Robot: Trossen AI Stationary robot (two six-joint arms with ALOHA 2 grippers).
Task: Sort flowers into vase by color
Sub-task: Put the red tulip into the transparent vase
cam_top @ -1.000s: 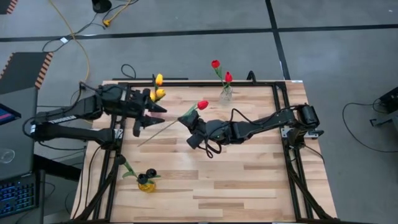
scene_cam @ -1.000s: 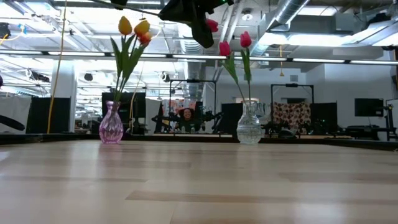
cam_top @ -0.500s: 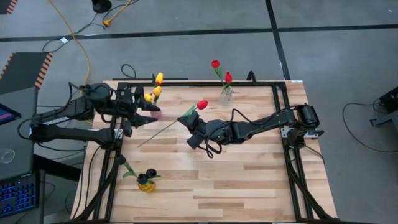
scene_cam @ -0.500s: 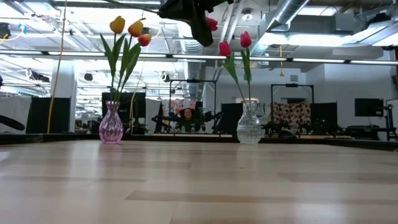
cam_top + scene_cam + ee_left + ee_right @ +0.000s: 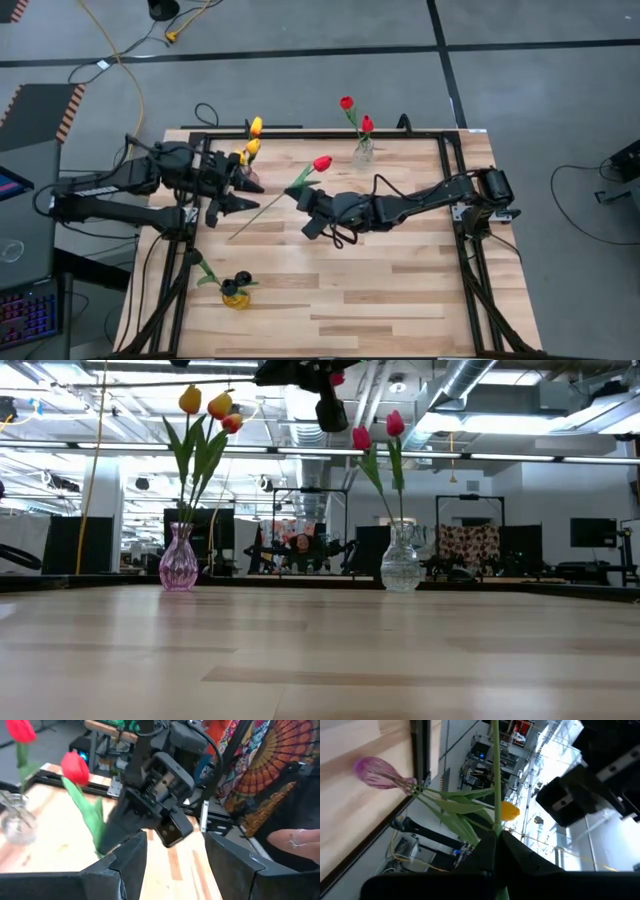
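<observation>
My right gripper (image 5: 300,196) hovers over the middle of the table, shut on a red tulip (image 5: 322,163) whose thin stem (image 5: 250,222) slants toward the near left. My left gripper (image 5: 240,192) stands open beside that stem, by the pink vase (image 5: 178,561), nothing between its fingers (image 5: 131,862). The pink vase holds yellow-orange tulips (image 5: 205,403) at the far left. Two red tulips (image 5: 378,430) stick out of a clear vase (image 5: 401,563) at the far middle. A small yellow vase (image 5: 236,296) near the front left holds dark flowers. My right gripper pinches the red tulip's green stem (image 5: 496,827) between its two fingers, on the upper stretch by the leaves below the head. The fingers reach in level from the table's right. The tulip hangs clear of the table, head toward the far right, bare stem end toward the near left.
A black frame (image 5: 445,150) runs along the table's edges. Bare wood lies across the middle and near right (image 5: 400,290). Beyond the far edge, in the low view, a person (image 5: 299,545) sits in the room.
My right gripper has rolled about its own line while staying in place, and the red tulip has turned with it: head a little farther off, stem end a little to the right. The yellow-orange tulips have swayed slightly in the pink vase.
</observation>
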